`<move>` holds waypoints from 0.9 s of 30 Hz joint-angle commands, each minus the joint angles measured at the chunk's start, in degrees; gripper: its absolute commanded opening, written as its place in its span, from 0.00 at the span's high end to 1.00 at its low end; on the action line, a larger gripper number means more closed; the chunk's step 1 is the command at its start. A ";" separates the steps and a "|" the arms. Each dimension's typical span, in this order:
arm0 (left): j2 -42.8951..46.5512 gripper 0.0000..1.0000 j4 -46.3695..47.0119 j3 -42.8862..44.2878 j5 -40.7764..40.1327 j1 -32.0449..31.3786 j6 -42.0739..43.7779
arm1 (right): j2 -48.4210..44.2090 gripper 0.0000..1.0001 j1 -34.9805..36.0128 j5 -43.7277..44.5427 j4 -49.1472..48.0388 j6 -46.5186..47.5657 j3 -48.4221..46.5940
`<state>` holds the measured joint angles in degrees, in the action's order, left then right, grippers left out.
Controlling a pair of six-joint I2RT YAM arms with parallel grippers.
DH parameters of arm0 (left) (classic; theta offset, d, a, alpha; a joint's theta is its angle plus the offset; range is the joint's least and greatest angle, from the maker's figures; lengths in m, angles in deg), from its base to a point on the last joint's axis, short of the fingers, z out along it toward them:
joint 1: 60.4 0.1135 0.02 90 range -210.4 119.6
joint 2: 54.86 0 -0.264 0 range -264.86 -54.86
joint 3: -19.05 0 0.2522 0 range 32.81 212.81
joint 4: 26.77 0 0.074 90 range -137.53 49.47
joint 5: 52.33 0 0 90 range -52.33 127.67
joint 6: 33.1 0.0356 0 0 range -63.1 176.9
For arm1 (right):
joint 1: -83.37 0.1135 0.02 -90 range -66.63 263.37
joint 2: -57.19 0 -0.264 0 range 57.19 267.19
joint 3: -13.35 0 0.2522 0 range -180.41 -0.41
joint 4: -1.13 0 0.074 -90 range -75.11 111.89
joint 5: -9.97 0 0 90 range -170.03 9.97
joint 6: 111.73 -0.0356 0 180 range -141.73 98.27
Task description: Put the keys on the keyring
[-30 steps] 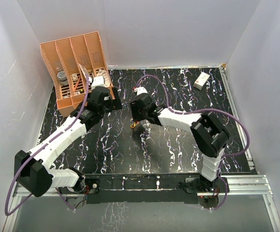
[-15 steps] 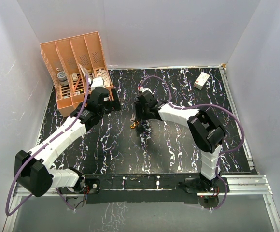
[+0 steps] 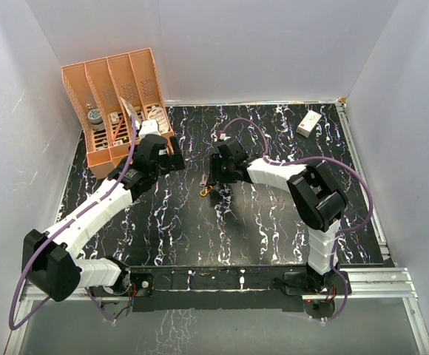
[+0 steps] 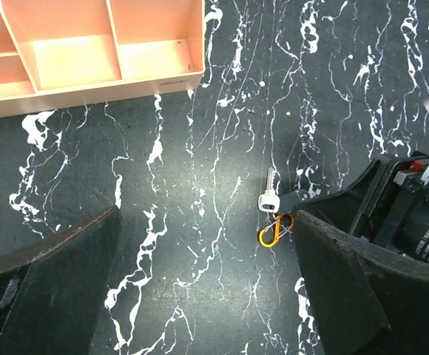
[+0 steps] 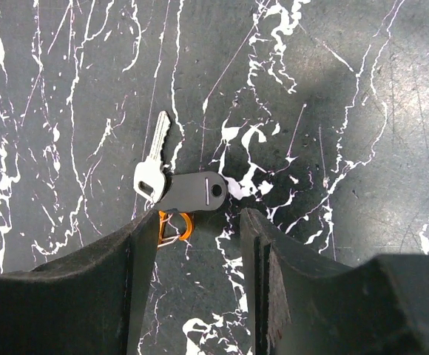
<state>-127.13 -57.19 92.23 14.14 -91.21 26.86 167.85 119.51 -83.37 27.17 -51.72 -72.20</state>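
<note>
The keys [image 5: 151, 161], a silver key joined to a black oval fob [image 5: 194, 192], lie flat on the marbled table. The small orange keyring [image 5: 176, 225] lies right beside them, partly tucked under the fob. My right gripper [image 5: 196, 240] hovers just short of them, its jaws partly open and holding nothing; the keyring sits against its left finger [image 5: 129, 274]. In the left wrist view the keys [image 4: 271, 194] and keyring [image 4: 276, 231] lie just beside my right gripper, well below my wide-open left gripper [image 4: 207, 218]. From above, the keys [image 3: 203, 180] lie between both grippers.
An orange slotted organizer [image 3: 118, 100] holding small items stands at the back left, close behind my left gripper [image 3: 171, 157]. A white box with a red mark [image 3: 309, 123] lies at the back right. White walls enclose the table on three sides.
My right gripper has moved slightly to the right and down toward the keys, so the silver key now shows from above. The left arm has hardly moved.
</note>
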 commanded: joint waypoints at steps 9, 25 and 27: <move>2.40 0.01 0.25 -0.97 -0.29 0.57 0.25 | 2.35 0.55 -1.00 -3.74 -5.81 -2.54 0.32; 2.65 0.01 0.41 -1.23 -0.12 0.75 0.25 | 4.21 0.75 -1.85 -4.06 -7.35 -3.75 0.51; 2.53 0.01 0.41 -1.23 -0.11 0.76 0.25 | 4.39 0.79 -1.96 -3.93 -7.43 -3.80 0.51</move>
<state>-126.59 -57.22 91.05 14.29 -90.86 26.86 171.26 117.93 -87.74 21.09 -55.18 -71.87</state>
